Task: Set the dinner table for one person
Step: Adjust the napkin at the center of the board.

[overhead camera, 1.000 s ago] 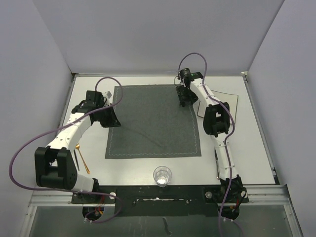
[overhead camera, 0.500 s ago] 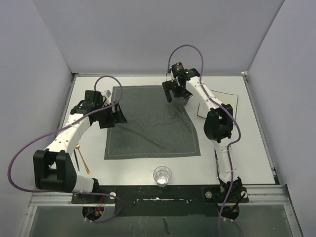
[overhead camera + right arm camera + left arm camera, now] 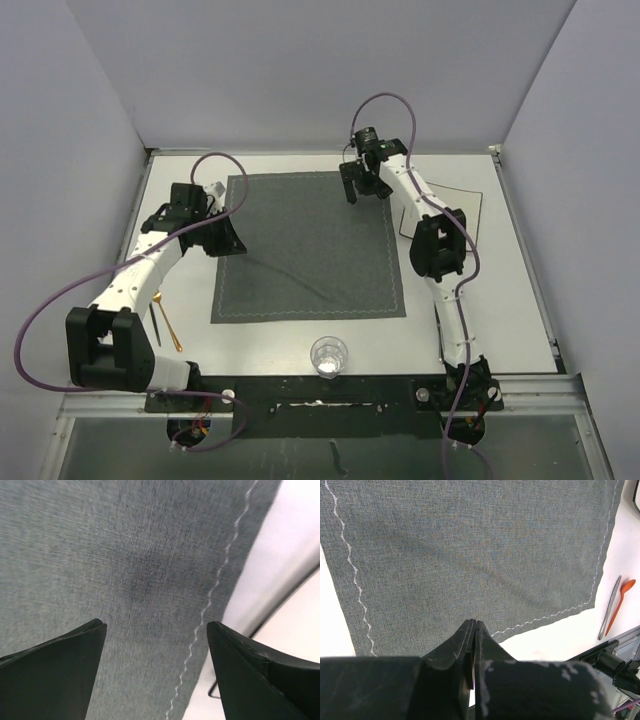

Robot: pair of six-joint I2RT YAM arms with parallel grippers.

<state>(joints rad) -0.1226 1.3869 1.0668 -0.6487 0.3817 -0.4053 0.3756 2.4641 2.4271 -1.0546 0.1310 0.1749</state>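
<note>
The dinner table (image 3: 505, 300) is a white tabletop with a dark grey stitched placemat (image 3: 310, 245) lying flat in its middle. My left gripper (image 3: 232, 240) is at the mat's left edge. In the left wrist view its jaws (image 3: 474, 622) are shut over the mat's (image 3: 470, 550) border, and no cloth shows between them. My right gripper (image 3: 360, 188) hovers over the mat's far right corner. In the right wrist view it (image 3: 156, 625) is open, with only the mat (image 3: 125, 580) below.
A clear glass (image 3: 329, 354) stands at the near edge, in front of the mat. A gold utensil (image 3: 166, 322) lies left of the mat beside my left arm. A grey utensil (image 3: 610, 607) lies beside the gold one. A thin black outline (image 3: 478, 215) marks the table at the back right.
The right gripper had the mat's far right corner lifted and pulled left. Now that corner lies flat, the mat's right edge is straight, and the gripper stands open above it.
</note>
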